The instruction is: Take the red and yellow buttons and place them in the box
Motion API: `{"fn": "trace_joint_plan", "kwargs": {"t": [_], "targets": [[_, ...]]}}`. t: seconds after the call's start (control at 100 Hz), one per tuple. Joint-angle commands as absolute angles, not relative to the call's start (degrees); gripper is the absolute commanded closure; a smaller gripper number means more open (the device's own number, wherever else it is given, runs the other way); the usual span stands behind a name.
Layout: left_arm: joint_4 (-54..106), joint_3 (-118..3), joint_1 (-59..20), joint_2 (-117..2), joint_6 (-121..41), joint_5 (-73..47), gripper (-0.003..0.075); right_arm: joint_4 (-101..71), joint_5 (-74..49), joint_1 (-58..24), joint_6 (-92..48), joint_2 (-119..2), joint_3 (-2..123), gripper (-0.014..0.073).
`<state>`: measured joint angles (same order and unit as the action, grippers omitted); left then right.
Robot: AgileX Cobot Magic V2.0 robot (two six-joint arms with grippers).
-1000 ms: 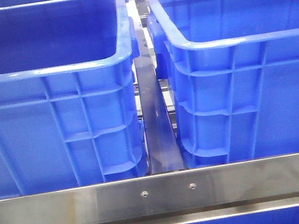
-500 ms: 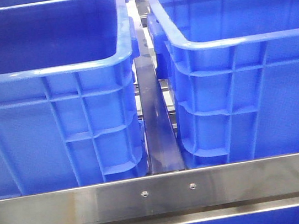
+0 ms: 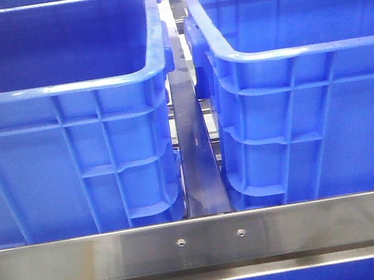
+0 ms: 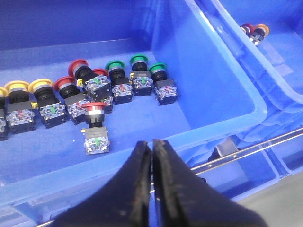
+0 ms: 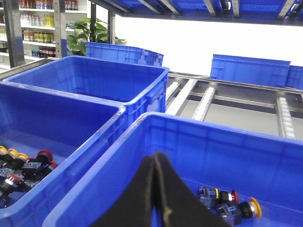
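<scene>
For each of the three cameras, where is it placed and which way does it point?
Front view: just above the bins' rims, looking slightly down, facing two blue bins' walls; no arm shows.
Left wrist: above the left bin, looking down at its buttons; shut left pincer.
Right wrist: over the right bin, facing the shelving; shut right pincer.
Both wrist views show both bins.

Front view: even, fairly bright light from above. Steel rail [image 3: 201,242] shows soft smeared glare, no hard hotspots. Left bin [image 3: 65,115] interior falls into deep shade; right bin [image 3: 304,82] brighter inside, pale sheen along its rim. Gap between the bins is dark. Focus is sharp, colours saturated.

Left wrist view: dimmer, blue cast. Buttons [image 4: 94,94] reasonably sharp, small glints on their caps; near fingers [image 4: 137,189] soft, close to black.

Right wrist view: background blown out white behind the far bins [image 5: 251,68]. Shelves [image 5: 33,28] slightly soft. Foreground fingers [image 5: 147,198] underexposed, without detail.
</scene>
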<state>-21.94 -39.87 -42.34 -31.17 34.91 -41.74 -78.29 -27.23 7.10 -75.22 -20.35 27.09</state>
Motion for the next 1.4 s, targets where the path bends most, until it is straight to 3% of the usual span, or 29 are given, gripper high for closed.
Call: {"fn": "trace_joint_plan", "kwargs": {"t": [0.0,0.31,0.71,0.99,1.39], "targets": [[-23.17,-41.32,-42.60,-31.40,35.29,-37.65,0.0739,-80.26,-24.67,7.05,-75.70,-20.72,28.51,0.0662],[-23.17,-41.32,-42.60,-31.40,35.29,-37.65,0.0739,-73.17,-22.16,7.05,-72.17,-20.72,28.51,0.0662],[-23.17,-41.32,-42.60,-31.40,35.29,-37.65,0.0739,-28.78,-15.51,6.36,-24.28,-18.98,28.51,0.0662],[-23.17,-41.32,-42.60,-31.40,35.29,-37.65,0.0739,-3.60,-5.13,-0.54,0.00,-15.31,23.12,0.0662],[-23.17,-41.32,-42.60,-31.40,35.29,-37.65,0.0739,-0.90,1.85,-2.11,3.50,-3.34,8.34,0.0662]]}}
